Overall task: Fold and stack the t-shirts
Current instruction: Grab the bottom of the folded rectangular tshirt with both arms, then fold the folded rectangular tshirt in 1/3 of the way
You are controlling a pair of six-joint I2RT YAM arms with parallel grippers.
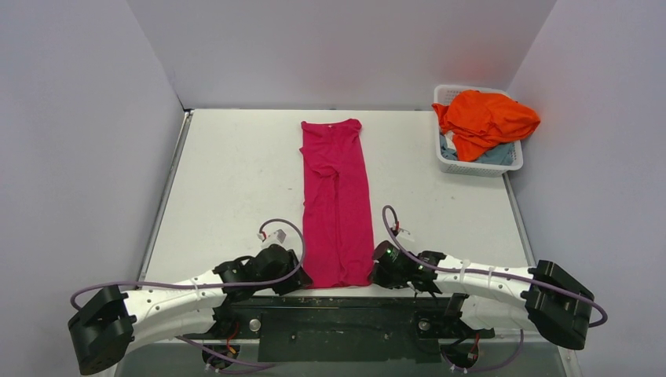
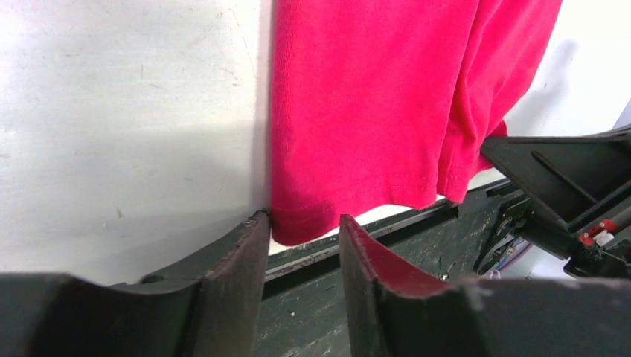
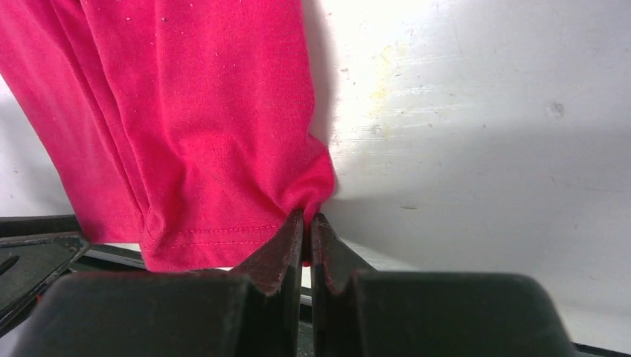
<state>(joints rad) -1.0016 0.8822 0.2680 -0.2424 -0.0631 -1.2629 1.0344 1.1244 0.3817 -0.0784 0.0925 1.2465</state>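
The magenta-pink t-shirt [image 1: 336, 196] lies on the table as a long narrow strip running from the back to the near edge. My left gripper [image 1: 299, 277] sits at its near left corner. In the left wrist view the jaws of the left gripper [image 2: 303, 224] stand apart, with the hem corner of the pink t-shirt [image 2: 372, 97] reaching between the fingertips [image 2: 251, 242]. My right gripper [image 1: 373, 275] is at the near right corner. In the right wrist view the right gripper [image 3: 307, 221] is shut on a pinch of the pink t-shirt [image 3: 186, 111].
A white lattice basket [image 1: 479, 169] stands at the back right, holding an orange t-shirt [image 1: 487, 118] over a pale blue-grey one [image 1: 496, 155]. The dark base rail [image 2: 417, 245] runs along the table's near edge just below the hem. Grey walls close in both sides.
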